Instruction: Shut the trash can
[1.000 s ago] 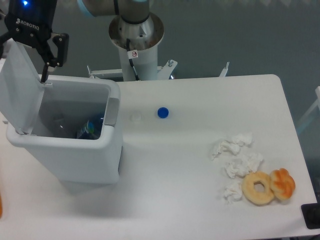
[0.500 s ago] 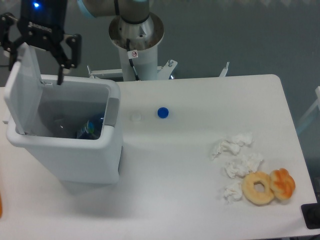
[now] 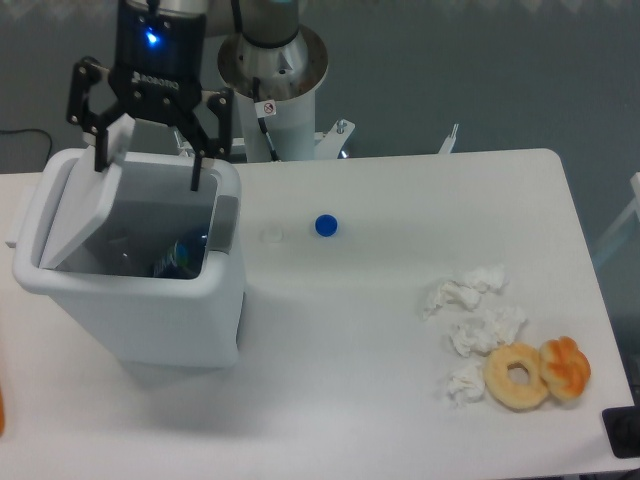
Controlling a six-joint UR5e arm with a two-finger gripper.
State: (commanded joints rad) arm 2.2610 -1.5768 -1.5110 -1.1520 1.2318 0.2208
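Two fingers (image 3: 146, 170) spread wide – gripping nothing, over trash can (image 3: 130, 280) back rim, lid (image 3: 82, 210) half-tilted inward

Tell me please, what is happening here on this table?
The robot arm is closing the trash can. Its gripper, with fingers spread open, is over the can's back edge and pushes the hinged lid, which now leans partway over the opening but is not yet shut. Inside, a blue item shows. Elsewhere on the table lie a blue cap, crumpled tissues and a donut and a bread roll.
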